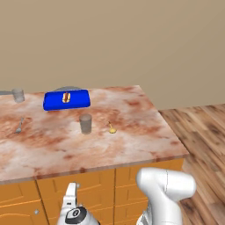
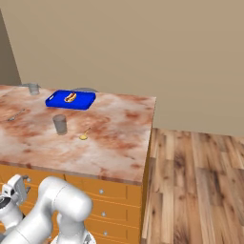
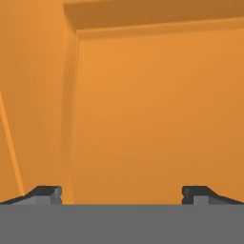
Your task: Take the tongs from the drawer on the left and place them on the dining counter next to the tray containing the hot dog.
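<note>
In front of your wide-open, empty gripper (image 3: 122, 193): plain orange cabinet front (image 3: 157, 114). Tongs can't be seen. Up on the marble counter (image 1: 132, 132), a cup (image 1: 85, 124) and spoon (image 1: 112, 128) sit near the blue tray (image 1: 79, 100).

A bright blue rectangular tray (image 1: 67, 99) with rounded corners lies flat near the far edge of the mottled reddish-brown marble surface (image 1: 132, 127), carrying a small tan-bunned hot dog (image 1: 66, 97) with its red sausage strip.
</note>
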Tool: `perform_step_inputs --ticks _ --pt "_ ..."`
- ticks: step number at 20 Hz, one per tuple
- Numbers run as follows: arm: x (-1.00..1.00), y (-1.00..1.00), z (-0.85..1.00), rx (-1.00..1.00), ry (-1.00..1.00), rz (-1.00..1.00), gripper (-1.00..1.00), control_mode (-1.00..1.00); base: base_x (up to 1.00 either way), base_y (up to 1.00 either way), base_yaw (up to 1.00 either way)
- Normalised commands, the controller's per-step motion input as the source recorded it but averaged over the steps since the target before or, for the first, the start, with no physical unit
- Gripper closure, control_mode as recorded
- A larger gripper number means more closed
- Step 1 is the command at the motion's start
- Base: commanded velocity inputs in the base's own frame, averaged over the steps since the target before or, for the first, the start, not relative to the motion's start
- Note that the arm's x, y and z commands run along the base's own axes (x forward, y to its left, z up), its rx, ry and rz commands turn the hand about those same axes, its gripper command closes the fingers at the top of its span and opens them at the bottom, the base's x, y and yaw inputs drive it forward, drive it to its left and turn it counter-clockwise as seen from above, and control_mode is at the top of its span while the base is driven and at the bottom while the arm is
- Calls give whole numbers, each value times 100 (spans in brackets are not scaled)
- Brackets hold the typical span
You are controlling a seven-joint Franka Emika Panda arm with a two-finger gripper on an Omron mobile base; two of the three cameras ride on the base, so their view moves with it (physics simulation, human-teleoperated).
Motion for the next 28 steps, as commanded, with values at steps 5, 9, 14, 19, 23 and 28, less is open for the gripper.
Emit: perform_step_inputs --ticks 5,9,14,19,23,28 --pt "0 0 0 0 -9 0 -100 -100 0 0 0" --pt "0 0 0 0 -5 0 -100 -100 0 0 0" --pt "0 0 0 0 -1 0 100 -100 0 0 0" --pt "0 0 0 0 0 0 100 -100 0 0 0" --pt "0 0 0 0 0 0 100 -100 0 0 0" --pt "0 -12 0 0 0 0 100 -100 0 0 0"
